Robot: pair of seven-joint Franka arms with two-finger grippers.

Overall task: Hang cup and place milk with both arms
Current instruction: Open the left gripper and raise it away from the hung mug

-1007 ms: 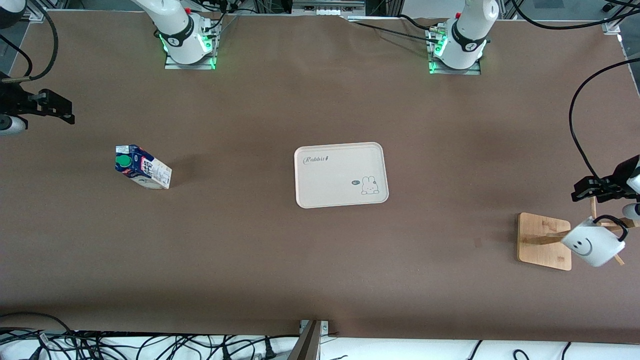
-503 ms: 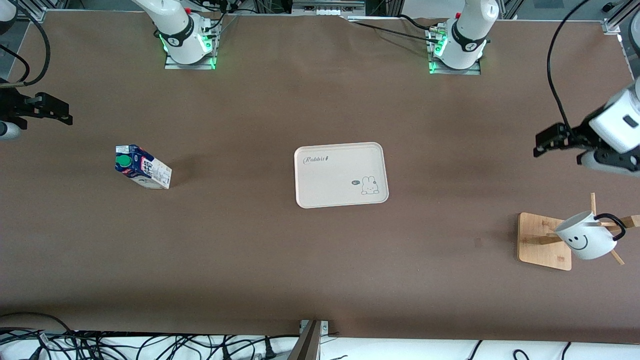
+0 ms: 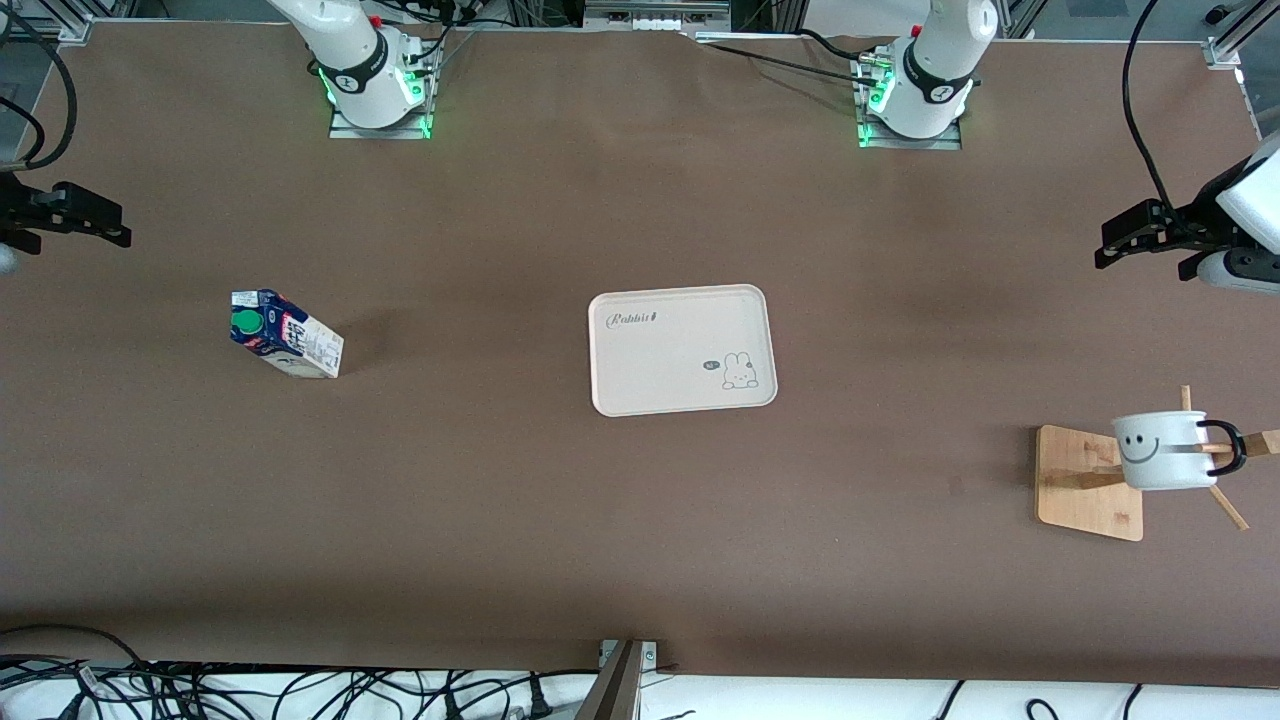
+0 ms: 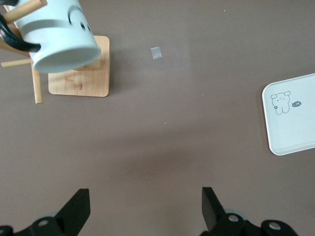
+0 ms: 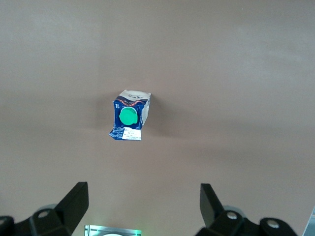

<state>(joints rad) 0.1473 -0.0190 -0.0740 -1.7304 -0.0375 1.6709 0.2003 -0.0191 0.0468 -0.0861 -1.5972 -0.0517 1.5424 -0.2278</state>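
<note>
Cup (image 3: 1160,452) now hangs by its handle on a peg of the wooden rack (image 3: 1088,483), lower right of the front frame. It sits level with the smiley upright; a second ago it was tilted down and lower on the peg, half a second ago partly tilted.

Left pincer (image 3: 1108,243) is open and empty, over bare desk (image 3: 500,500) at the right edge of the frame, above the rack in the picture. A second ago it was right at the cup; since then it has backed off and gone up-frame, and from the half-second mark it shifted slightly farther right. In the left wrist view its two fingers (image 4: 76,211) are spread wide, with cup and rack in the upper left corner.

Milk (image 3: 286,333) is upright on the desk, left-centre of the front frame, unchanged across all three frames. Tray (image 3: 682,349) in the centre, unchanged.

Right pincer (image 3: 110,228) is open, empty, at the left edge above the milk in the picture; it drifted a little left. The right wrist view shows the milk centred, green cap (image 5: 129,116) facing the camera.
</note>
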